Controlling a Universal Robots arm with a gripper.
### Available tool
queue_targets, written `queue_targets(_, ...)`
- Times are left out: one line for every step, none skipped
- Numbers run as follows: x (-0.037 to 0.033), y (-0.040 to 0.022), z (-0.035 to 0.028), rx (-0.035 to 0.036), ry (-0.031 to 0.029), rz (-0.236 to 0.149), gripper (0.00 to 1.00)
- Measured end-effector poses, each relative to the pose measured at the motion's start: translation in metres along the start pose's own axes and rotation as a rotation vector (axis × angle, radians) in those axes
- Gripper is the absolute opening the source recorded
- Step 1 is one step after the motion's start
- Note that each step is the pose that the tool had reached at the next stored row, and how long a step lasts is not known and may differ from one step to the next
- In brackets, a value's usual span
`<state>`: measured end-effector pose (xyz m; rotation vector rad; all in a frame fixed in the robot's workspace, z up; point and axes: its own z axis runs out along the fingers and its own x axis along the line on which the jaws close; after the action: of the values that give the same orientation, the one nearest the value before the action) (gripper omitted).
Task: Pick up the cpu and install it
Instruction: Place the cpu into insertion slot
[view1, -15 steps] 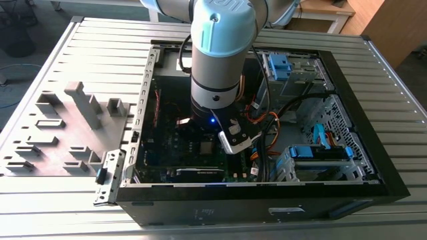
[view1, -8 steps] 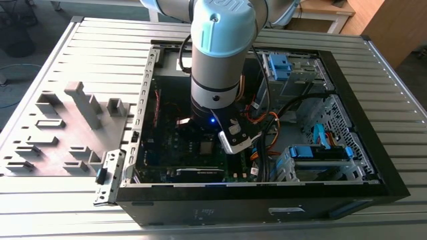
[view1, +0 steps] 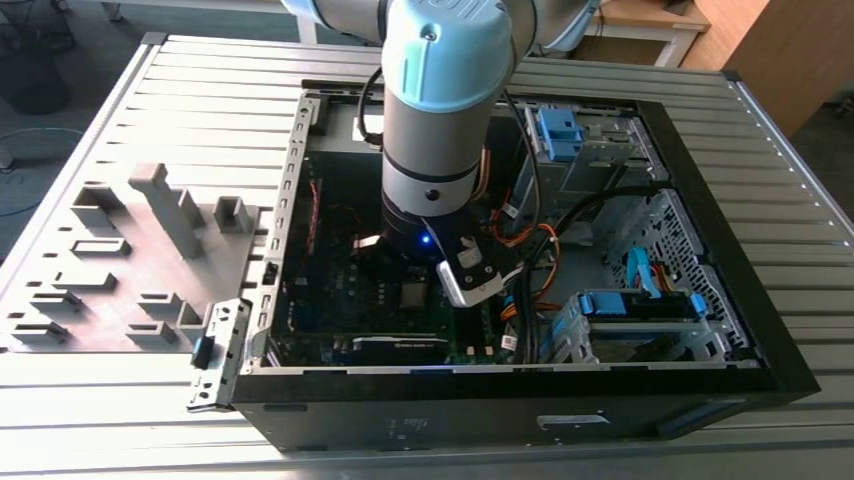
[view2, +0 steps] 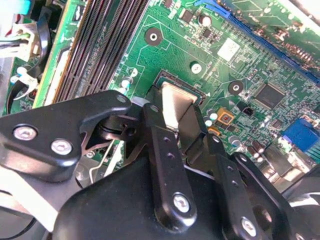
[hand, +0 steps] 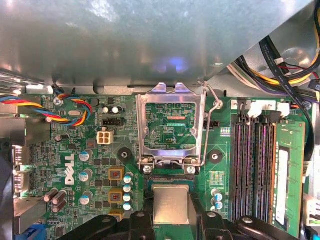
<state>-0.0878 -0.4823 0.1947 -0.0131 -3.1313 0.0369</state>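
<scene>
My hand (view2: 175, 116) is pinching the cpu (view2: 176, 100) between its black fingers (view2: 159, 131). The cpu is right over the open socket (hand: 170, 178) (I can't tell if it touches) on the green motherboard (hand: 220, 177). The socket's metal lid (hand: 170, 97) is swung open beside it. The motherboard sits inside the black computer case (view1: 534, 425), which lies on the slatted surface (view1: 200, 70).

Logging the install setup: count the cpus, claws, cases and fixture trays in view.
cpu: 1
claw: 1
case: 1
tray: 1
Total: 4
</scene>
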Motion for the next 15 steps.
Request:
queue_targets(0.0000,0.0000,0.0000,0.0000,-0.0001,0.000,0.38)
queue_targets(0.0000,0.0000,0.0000,0.0000,0.0000,0.000,0.38)
queue_targets(0.0000,0.0000,0.0000,-0.0001,-0.0001,0.000,0.38)
queue_targets(0.0000,0.0000,0.0000,-0.0009,-0.0001,0.000,0.38)
queue_targets(0.0002,-0.0001,-0.0001,-0.0034,0.0001,0.000,0.38)
queue_targets(0.0003,0.0000,-0.0001,-0.0050,-0.0001,0.000,0.38)
queue_targets(0.0004,0.0000,0.0000,-0.0057,-0.0001,0.000,0.38)
queue_targets(0.0004,0.0000,0.0000,-0.0058,-0.0001,0.000,0.38)
queue_targets(0.0005,0.0000,0.0001,-0.0060,-0.0002,0.000,0.38)
queue_targets(0.0006,-0.0001,0.0001,-0.0059,-0.0001,0.000,0.38)
queue_targets(0.0007,-0.0004,0.0001,-0.0059,-0.0001,0.000,0.38)
queue_targets(0.0008,-0.0007,0.0001,-0.0060,-0.0001,0.000,0.38)
queue_targets(0.0009,-0.0009,0.0002,-0.0059,-0.0001,0.001,0.38)
queue_targets(0.0010,-0.0012,0.0002,-0.0059,-0.0001,0.002,0.38)
queue_targets(0.0011,-0.0015,0.0003,-0.0060,-0.0002,0.003,0.38)
